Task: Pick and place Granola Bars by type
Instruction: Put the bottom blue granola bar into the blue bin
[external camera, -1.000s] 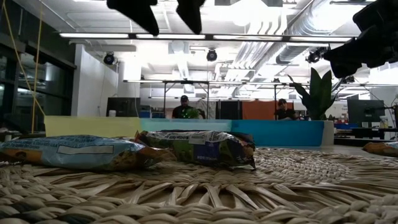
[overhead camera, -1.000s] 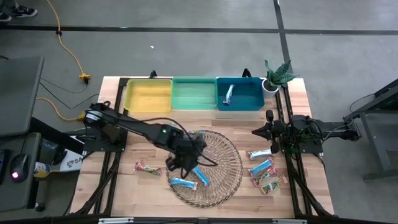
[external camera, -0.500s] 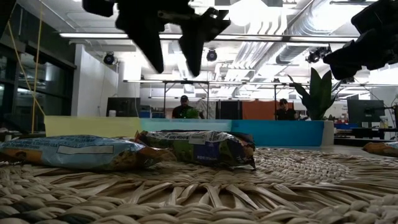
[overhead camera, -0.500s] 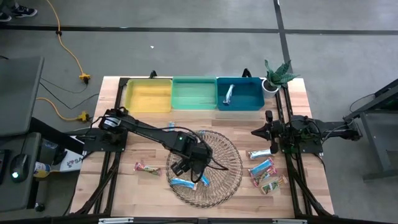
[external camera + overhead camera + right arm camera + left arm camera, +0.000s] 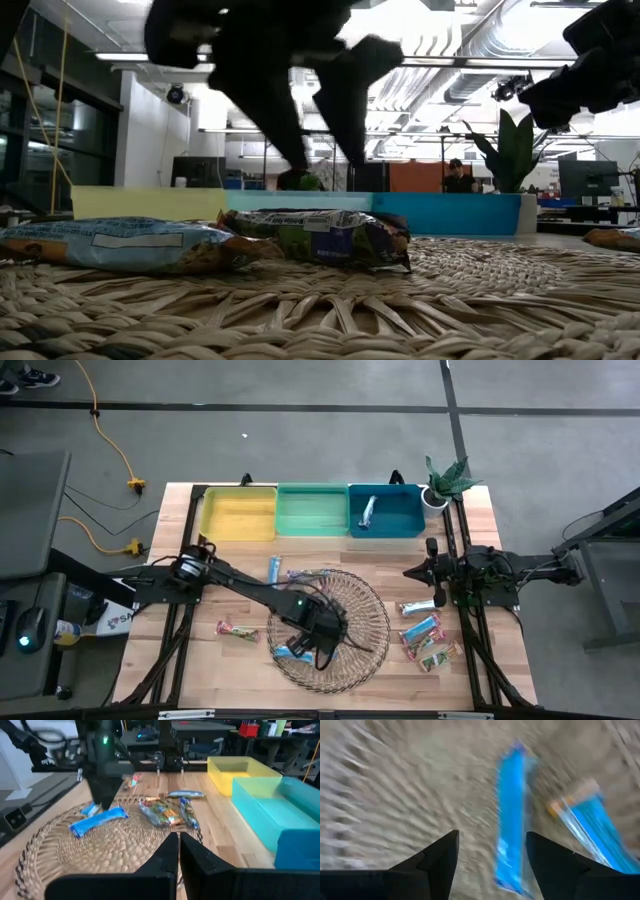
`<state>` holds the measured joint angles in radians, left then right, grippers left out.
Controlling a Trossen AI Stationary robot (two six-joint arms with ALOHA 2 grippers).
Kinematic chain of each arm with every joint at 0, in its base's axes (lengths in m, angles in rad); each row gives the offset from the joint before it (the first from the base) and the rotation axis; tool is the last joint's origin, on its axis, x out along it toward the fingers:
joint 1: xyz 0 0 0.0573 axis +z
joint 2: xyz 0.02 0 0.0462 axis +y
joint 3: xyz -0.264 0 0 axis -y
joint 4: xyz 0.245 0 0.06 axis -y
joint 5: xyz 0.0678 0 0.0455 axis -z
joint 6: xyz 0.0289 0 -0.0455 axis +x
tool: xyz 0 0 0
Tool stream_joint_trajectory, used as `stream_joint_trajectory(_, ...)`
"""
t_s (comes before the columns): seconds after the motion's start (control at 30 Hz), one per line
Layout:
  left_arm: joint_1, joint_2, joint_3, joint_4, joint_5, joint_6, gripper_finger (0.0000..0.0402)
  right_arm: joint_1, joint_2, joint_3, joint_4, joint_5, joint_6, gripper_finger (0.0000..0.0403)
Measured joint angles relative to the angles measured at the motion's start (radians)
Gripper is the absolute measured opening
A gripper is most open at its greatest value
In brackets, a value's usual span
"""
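A round wicker tray (image 5: 370, 622) sits mid-table (image 5: 500, 670), with yellow (image 5: 238, 515), green (image 5: 311, 510) and blue (image 5: 395, 512) bins along the far edge beside a potted plant (image 5: 444, 482).

low view: left gripper (image 5: 318, 150) hangs over the wicker tray (image 5: 400, 310), fingers (image 5: 275, 105) spread, nothing between them. below it a green-wrapped granola bar (image 5: 322, 237) lies on the weave, touching a light blue wrapped bar (image 5: 120, 243). yellow bin (image 5: 145, 203) and blue bin (image 5: 450, 212) behind. right arm (image 5: 590, 70) high up. potted plant (image 5: 512, 150) beyond the blue bin.
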<state>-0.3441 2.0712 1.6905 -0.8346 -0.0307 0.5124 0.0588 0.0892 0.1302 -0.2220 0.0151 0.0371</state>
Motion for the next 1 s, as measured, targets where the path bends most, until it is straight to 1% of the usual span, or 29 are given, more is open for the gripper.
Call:
stream_joint_trajectory(0.03,-0.006,0.001,0.000,-0.022,0.002,-0.013,0.0225,0.000,-0.003,-0.001,-0.011,0.000,0.000,0.0000)
stream_joint_trajectory(0.13,-0.014,0.012,0.009,0.025,0.028,-0.038,0.0225,0.000,0.008,-0.001,-0.008,0.000,0.000,0.0000)
stream_joint_trajectory(0.2,-0.019,0.023,0.005,-0.002,0.028,-0.073,0.0225,0.000,0.012,-0.001,-0.005,0.000,0.000,0.0000)
stream_joint_trajectory(0.27,-0.019,0.041,0.005,0.021,0.024,-0.081,0.0225,0.000,0.016,-0.001,-0.010,0.000,0.000,0.0000)
stream_joint_trajectory(0.33,-0.018,0.042,0.004,0.007,0.024,-0.089,0.0225,0.000,0.018,-0.001,-0.006,0.000,0.000,0.0000)
stream_joint_trajectory(0.4,-0.016,0.051,0.007,0.038,0.023,-0.091,0.0225,0.000,0.019,-0.001,-0.006,0.000,0.000,0.0000)
stream_joint_trajectory(0.47,-0.016,0.055,0.003,0.012,0.020,-0.091,0.0225,0.000,0.021,-0.001,-0.006,0.000,0.000,0.0000)
stream_joint_trajectory(0.57,-0.016,0.068,0.007,0.040,0.020,-0.091,0.0225,0.000,0.023,-0.001,-0.006,0.000,0.000,0.0000)
stream_joint_trajectory(0.63,-0.016,0.073,0.004,0.009,0.026,-0.092,0.0225,0.000,0.023,-0.001,-0.007,0.000,0.000,0.0000)
stream_joint_trajectory(0.73,-0.016,0.095,0.006,0.027,0.028,-0.095,0.0225,0.000,0.023,-0.001,-0.006,0.000,0.000,0.0000)
stream_joint_trajectory(0.8,-0.016,0.101,0.002,-0.001,0.016,-0.095,0.0225,0.000,0.023,-0.001,-0.006,0.000,0.000,0.0000)
stream_joint_trajectory(0.87,-0.016,0.112,0.006,0.027,0.020,-0.095,0.0225,0.000,0.023,-0.001,-0.006,0.000,0.000,0.0000)
stream_joint_trajectory(1.0,-0.015,0.119,0.006,0.003,0.034,-0.096,0.0225,0.000,0.022,-0.001,-0.008,0.000,0.000,0.0000)
